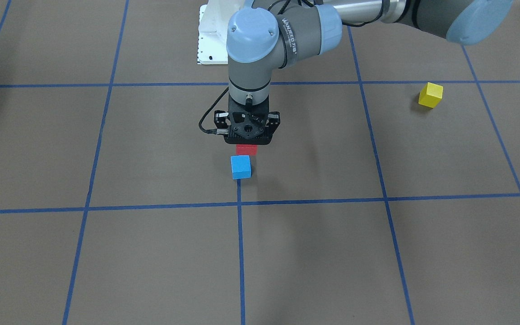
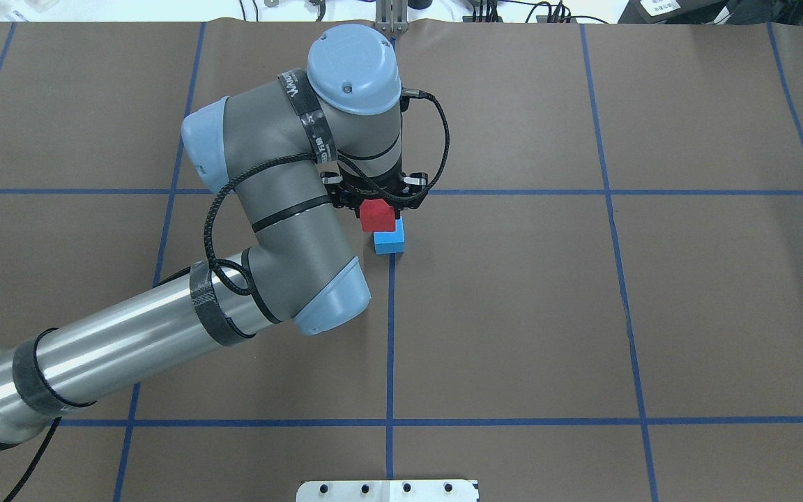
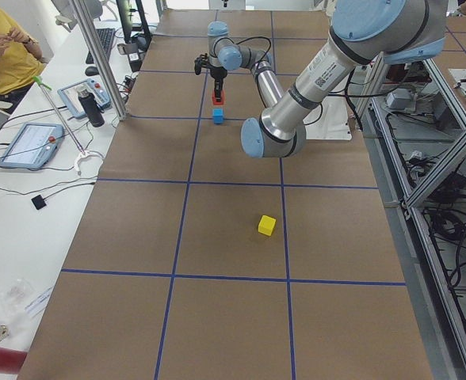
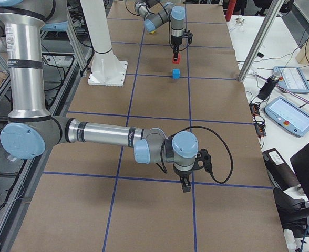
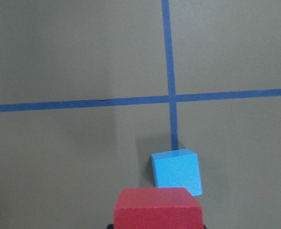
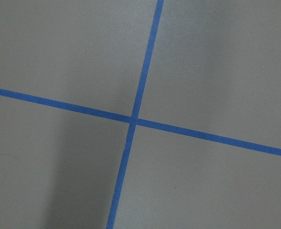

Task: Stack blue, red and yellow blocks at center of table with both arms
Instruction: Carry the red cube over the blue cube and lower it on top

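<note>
**A:** Left gripper [image 2: 377, 206] is up over the middle of the table [image 2: 513, 314], fingers pinching the red block [image 2: 378, 217] clear of the surface.

**B:** And the blue block [image 2: 389, 241] sits right there at the centre, at the tip of a tape line. Red hangs above it, apart, seemingly a touch off to one side, though that's hard to judge.

**A:** Yellow block [image 1: 430, 95]?

**B:** Alone, well away toward the table's left end, a bit nearer the robot's edge.

**A:** Right gripper [image 4: 186, 185]?

**B:** Up near the right end, over a tape crossing. Spread or pressed together, I can't tell.
</note>
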Robot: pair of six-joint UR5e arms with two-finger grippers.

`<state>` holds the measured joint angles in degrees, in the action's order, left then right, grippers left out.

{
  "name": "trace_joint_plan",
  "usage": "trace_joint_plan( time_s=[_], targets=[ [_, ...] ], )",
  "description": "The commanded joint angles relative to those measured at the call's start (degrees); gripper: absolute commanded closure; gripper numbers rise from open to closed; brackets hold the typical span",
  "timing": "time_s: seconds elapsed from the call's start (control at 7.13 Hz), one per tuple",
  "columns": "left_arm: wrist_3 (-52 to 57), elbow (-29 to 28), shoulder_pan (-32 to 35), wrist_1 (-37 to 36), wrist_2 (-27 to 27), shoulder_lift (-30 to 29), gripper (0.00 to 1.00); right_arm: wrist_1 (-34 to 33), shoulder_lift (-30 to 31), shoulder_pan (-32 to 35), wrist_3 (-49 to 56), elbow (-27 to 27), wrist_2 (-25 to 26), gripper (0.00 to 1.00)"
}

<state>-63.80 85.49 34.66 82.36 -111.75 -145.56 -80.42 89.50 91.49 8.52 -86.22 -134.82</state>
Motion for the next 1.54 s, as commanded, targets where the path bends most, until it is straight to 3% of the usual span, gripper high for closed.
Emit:
trace_joint_plan(
  time_s=[0.0, 0.28, 1.4],
  targets=[
    [-1.3, -4.6, -0.6, 2.4, 1.0, -1.7, 1.00, 0.0, 0.0, 0.0, 0.0, -0.1, 0.0, 0.00],
    [-1.2, -9.9, -1.3, 8.4, 3.0, -1.9, 1.00, 0.0, 0.0, 0.0, 0.1, -0.1, 0.0, 0.00],
    [-4.2, -10.3, -2.6, 8.0, 2.9, -1.5, 1.00, 0.0, -0.3, 0.0, 0.0, -0.1, 0.0, 0.00]
  ],
)
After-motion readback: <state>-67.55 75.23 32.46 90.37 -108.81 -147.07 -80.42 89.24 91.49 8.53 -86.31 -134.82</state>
